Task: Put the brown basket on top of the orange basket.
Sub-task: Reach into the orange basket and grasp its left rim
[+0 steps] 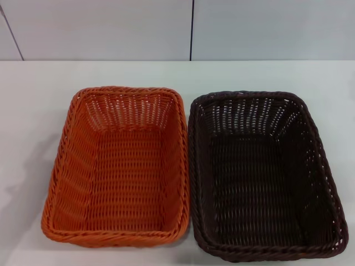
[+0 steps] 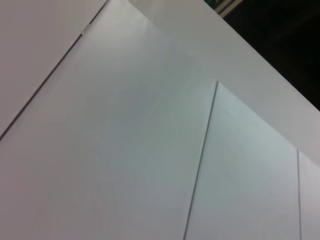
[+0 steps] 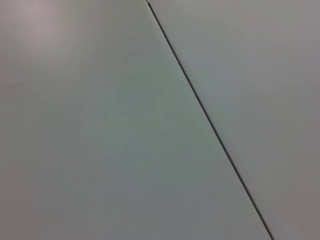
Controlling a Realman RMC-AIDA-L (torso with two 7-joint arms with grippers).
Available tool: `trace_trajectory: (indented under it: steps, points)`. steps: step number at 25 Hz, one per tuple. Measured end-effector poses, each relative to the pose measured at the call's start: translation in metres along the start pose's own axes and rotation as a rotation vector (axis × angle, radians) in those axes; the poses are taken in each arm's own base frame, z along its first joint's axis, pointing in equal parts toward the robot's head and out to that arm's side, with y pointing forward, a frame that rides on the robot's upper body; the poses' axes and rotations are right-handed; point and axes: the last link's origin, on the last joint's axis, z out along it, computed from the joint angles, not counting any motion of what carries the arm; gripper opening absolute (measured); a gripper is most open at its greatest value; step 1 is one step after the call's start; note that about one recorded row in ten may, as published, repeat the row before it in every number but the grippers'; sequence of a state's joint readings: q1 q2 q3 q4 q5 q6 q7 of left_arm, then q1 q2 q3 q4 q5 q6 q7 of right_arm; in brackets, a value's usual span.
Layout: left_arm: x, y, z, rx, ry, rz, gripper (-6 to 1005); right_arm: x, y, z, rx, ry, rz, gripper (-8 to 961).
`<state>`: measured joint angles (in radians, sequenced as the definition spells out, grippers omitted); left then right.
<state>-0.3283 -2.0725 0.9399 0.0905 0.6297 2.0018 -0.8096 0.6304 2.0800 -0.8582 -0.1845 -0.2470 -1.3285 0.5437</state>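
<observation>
Orange basket [image 1: 117,166] is sitting on the white bench [image 1: 33,111], rim touching the brown basket [image 1: 263,177] lying just to its right, both upright. Neither pincer is showing in any view; wrist views are showing mostly pale panels [image 3: 100,125].

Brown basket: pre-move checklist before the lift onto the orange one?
1. Brown basket upright, empty: ok.
2. Orange basket upright, empty, ready to receive: ok.
3. Gap between the two for a gripper: not ok, the facing rims meet or nearly so.
4. Brown basket's far and outer rims free on the white table: ok.
5. Left and right grippers' positions: cannot tell, neither shows in any view; the wrist views show mostly pale panels.
</observation>
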Motion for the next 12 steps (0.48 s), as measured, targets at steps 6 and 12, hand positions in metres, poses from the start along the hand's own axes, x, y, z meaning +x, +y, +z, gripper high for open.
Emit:
trace_trajectory:
  steps: [6,12]
  points:
    - [0.0028,-0.0031,-0.0043,0.039,0.016,0.008,772,0.0006,0.0005,-0.0004,-0.001,0.002,0.006,500]
    - [0.0082,-0.0073,-0.0113,0.095,0.046,0.03,771,0.0018,0.0011,-0.0019,-0.001,0.004,0.013,500]
